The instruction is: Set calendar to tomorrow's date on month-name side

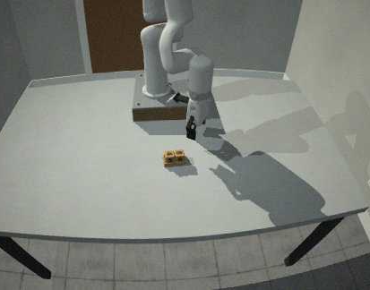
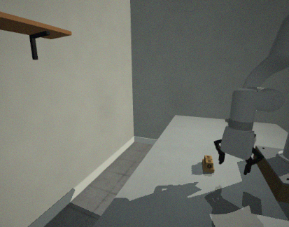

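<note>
The small wooden calendar (image 1: pixel 175 157) sits near the middle of the table, two orange cubes side by side in its tray. Dark digits show on the cubes but are too small to read. It also shows in the exterior view (image 2: pixel 208 164), seen end-on. My gripper (image 1: pixel 191 130) hangs open and empty above the table, behind and a little right of the calendar, between it and the arm's base. In the exterior view the gripper (image 2: pixel 236 162) has its two black fingers spread wide, clear of the cubes.
The arm's base stands on a brown block (image 1: pixel 158 107) at the back of the table. A wall runs along the left side of the exterior view, and a wooden shelf (image 2: pixel 28 26) hangs high on it. The table's front edge is near the camera.
</note>
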You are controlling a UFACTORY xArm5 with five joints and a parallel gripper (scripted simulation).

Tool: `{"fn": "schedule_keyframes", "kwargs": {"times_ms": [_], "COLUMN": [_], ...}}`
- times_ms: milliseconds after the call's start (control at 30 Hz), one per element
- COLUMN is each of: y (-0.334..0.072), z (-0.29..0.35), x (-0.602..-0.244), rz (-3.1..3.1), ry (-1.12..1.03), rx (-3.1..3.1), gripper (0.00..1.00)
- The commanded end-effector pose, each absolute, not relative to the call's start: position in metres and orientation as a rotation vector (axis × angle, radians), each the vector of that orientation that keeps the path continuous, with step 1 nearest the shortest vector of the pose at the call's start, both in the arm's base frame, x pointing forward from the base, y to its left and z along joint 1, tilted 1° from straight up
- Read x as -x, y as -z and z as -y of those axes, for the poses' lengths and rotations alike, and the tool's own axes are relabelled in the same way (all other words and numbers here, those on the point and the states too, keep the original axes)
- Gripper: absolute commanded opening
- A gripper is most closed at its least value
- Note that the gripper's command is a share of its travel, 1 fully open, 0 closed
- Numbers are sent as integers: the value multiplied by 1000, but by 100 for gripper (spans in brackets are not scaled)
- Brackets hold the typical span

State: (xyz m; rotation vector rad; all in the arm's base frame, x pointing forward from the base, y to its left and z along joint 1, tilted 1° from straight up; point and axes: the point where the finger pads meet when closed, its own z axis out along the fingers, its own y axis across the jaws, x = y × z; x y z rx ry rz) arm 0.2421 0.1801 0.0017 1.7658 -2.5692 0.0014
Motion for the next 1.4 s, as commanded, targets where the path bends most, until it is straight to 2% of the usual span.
{"fn": "schedule_keyframes", "kwargs": {"times_ms": [0, 600, 1367], "y": [-2, -2, -2], "z": [-181, -180, -148], "x": [-243, -243, -253], "rz": [2572, 2572, 2572], "ry": [-1, -1, 2], "rx": [-1767, -1767, -1768], "gripper": [100, 100, 100]}}
